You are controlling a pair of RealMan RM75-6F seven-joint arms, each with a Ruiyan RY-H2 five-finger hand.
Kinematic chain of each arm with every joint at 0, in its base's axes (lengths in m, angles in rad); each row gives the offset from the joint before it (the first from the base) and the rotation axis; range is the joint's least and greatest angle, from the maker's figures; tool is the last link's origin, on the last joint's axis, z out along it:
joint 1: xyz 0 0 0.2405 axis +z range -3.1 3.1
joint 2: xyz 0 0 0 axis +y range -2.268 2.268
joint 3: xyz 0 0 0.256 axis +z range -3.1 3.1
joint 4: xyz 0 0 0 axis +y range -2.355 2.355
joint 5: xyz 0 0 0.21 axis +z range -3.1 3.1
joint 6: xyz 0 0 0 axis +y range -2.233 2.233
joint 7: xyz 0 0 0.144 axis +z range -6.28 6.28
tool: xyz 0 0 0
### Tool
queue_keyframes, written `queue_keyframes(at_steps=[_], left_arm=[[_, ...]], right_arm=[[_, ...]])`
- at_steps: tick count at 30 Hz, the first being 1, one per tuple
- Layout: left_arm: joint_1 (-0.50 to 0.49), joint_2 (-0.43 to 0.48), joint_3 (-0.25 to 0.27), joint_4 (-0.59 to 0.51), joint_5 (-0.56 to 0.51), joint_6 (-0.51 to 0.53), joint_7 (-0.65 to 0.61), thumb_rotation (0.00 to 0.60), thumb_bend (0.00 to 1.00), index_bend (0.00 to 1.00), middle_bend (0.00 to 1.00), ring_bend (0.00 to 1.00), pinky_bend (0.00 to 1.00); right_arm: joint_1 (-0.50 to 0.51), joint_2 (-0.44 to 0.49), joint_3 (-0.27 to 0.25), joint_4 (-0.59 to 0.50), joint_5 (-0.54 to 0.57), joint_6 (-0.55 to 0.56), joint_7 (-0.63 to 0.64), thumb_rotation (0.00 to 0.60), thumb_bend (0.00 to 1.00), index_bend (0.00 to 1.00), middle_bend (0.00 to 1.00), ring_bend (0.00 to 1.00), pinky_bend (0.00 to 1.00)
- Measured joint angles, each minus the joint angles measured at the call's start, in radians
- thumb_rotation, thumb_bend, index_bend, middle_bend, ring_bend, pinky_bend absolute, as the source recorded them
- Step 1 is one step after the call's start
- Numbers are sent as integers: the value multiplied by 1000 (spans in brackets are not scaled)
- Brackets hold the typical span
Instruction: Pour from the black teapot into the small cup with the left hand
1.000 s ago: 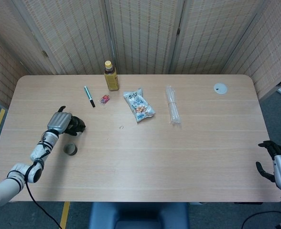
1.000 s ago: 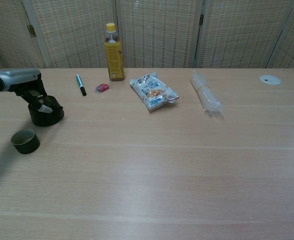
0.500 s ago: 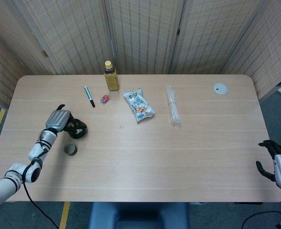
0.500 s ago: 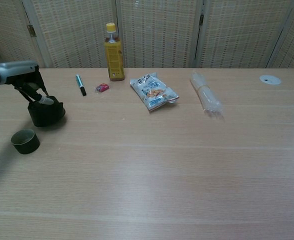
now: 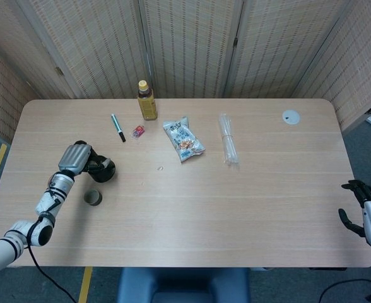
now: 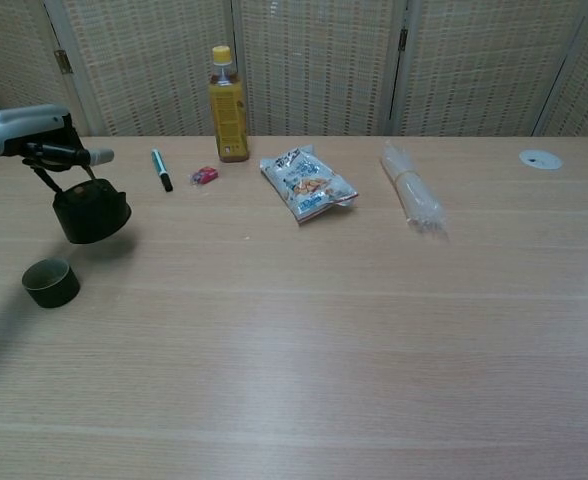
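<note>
Chest view: left robot hand [image 6: 29,133] grips the thin handle of the black teapot [image 6: 92,211], which hangs tilted, lifted off the bench [image 6: 324,330], shadow beneath it. Small cup [image 6: 50,283] stands upright on the bench, nearer the camera & a bit left of the pot, not touching it. Head view shows the pot [image 5: 103,170] just beyond the cup [image 5: 93,197]. Right robot hand [image 5: 370,211] sits off the bench's right edge, fingers spread, holding nothing. Along the far side: bottle [image 6: 228,106] w/ yellow cap, pen [image 6: 161,170], small red item [image 6: 204,176], snack bag [image 6: 308,183], clear plastic bundle [image 6: 411,191], white disc [image 6: 540,159].
</note>
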Motion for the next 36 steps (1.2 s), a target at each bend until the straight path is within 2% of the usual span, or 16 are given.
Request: queue_keyframes(at_steps=[6,13,18,23,36], left_arm=[[17,23,0,-66,0,56,42,226,445,1000,1000,954,279],[29,47,12,-114,26,102,84,191,441,1000,1000,955,317],[33,57,20,-139,37,122,116,192,440,1000,1000,957,345],[35,62,26,-152,39,131,141,221,440,1000,1000,958,426],[36,63,37,-152,49,146,171,236,434,1000,1000,959,509]], right_arm=[[9,3,-5,-7,-11,-15,4,600,362,281,265,285,56],[25,-20,-22,7,-16,-55,19,600,362,281,265,284,56],[30,-20,-21,11,-21,-54,23,600,362,281,265,285,56],[31,-12,-17,6,-21,-47,24,600,362,281,265,285,56],[32,-6,-17,-2,-19,-44,24,600,362,281,265,285,56]])
